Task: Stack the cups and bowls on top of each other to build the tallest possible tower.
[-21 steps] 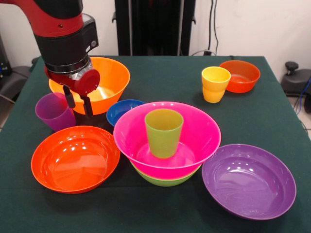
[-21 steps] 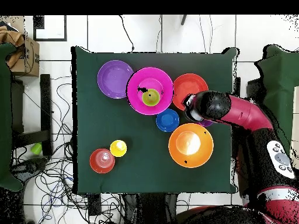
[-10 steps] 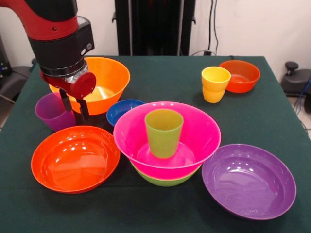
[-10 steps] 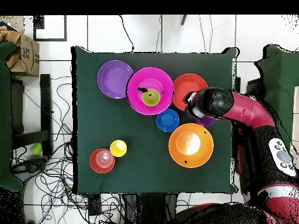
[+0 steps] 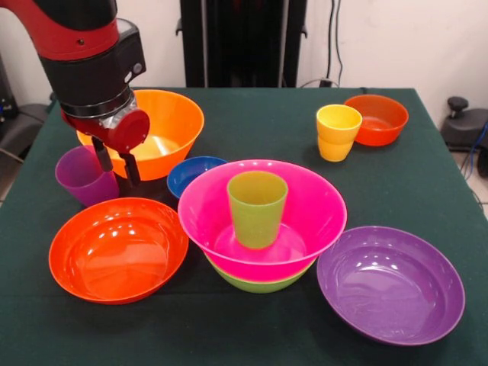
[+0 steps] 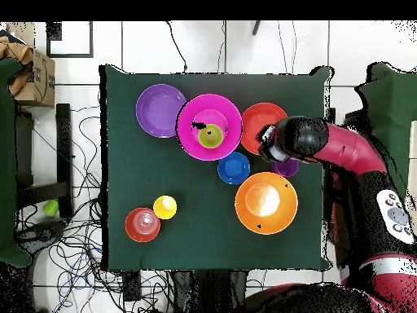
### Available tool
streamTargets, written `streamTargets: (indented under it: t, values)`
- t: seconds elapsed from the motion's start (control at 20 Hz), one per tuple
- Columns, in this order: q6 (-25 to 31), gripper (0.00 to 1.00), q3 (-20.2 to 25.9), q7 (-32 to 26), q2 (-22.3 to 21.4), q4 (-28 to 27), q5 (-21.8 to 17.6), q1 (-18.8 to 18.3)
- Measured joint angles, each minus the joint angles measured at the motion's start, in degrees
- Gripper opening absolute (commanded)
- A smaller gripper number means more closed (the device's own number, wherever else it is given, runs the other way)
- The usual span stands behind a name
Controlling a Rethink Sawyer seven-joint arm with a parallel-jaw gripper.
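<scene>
The purple cup (image 5: 85, 175) is standing upright on the green table (image 5: 252, 122), just beside my gripper (image 5: 115, 158), whose two fingers are hanging fully open and holding nothing, one tip close to the cup's rim. Directly behind my gripper the large orange bowl (image 5: 164, 130) is sitting; in front of it, the red-orange bowl (image 5: 118, 248). The small blue bowl (image 5: 194, 174) is lying near my gripper. Further off, the green cup (image 5: 256, 207) is standing in the pink bowl (image 5: 305, 202), nested in the lime green bowl (image 5: 255, 284). The purple bowl (image 5: 390, 284), yellow cup (image 5: 338, 131) and small red-orange bowl (image 5: 377, 118) are sitting well apart from my gripper.
</scene>
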Motion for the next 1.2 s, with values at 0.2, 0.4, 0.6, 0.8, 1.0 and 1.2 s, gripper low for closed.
streamTargets:
  t: [0.2, 0.4, 0.6, 0.8, 1.0, 1.2]
  values:
    - [0.14, 1.00, 1.46, -1.37, 1.07, -2.76, -0.31, -0.29]
    - [0.14, 1.00, 2.36, -3.47, 2.51, -5.13, -1.26, -0.58]
    - [0.17, 1.00, 3.54, -7.23, 4.60, -7.83, -2.52, -1.32]
    - [0.17, 1.00, 4.39, -10.62, 6.52, -9.86, -2.73, -2.12]
    - [0.33, 1.00, 4.45, -12.81, 8.02, -11.50, -2.74, -2.36]
    - [1.01, 1.00, 4.46, -13.93, 9.46, -13.44, -2.74, -2.35]
